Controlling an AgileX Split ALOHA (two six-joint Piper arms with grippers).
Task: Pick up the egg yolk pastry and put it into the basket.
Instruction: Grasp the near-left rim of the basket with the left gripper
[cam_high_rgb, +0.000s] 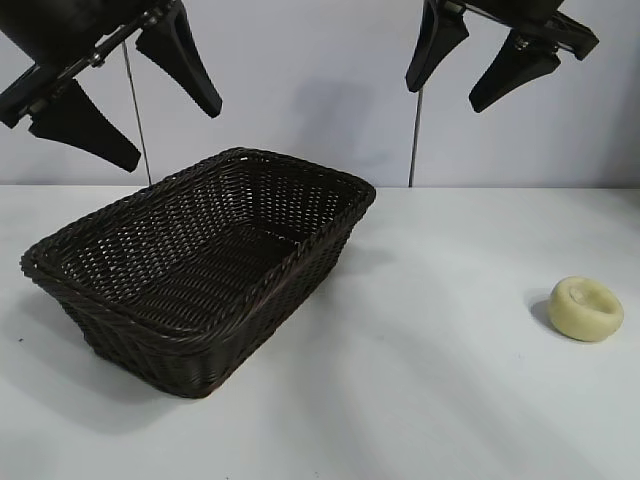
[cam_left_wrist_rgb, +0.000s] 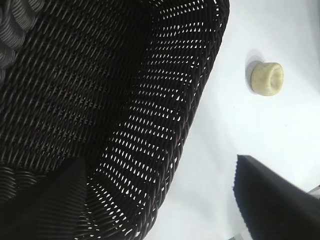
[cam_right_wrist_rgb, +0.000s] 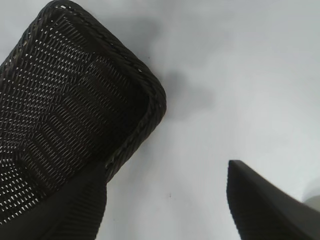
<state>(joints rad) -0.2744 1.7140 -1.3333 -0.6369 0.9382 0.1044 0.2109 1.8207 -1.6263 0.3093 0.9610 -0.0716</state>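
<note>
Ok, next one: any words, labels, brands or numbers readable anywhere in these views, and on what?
None: no text, label, brand, number or sign shows in any view.
Basket: plain dark wicker, no tag.
Pastry: plain pale yellow with a dimpled top, no stamp or wrapper.
Left gripper and right gripper: both open, raised above the table, plain black fingers, no markings.
Wall behind: blank.
</note>
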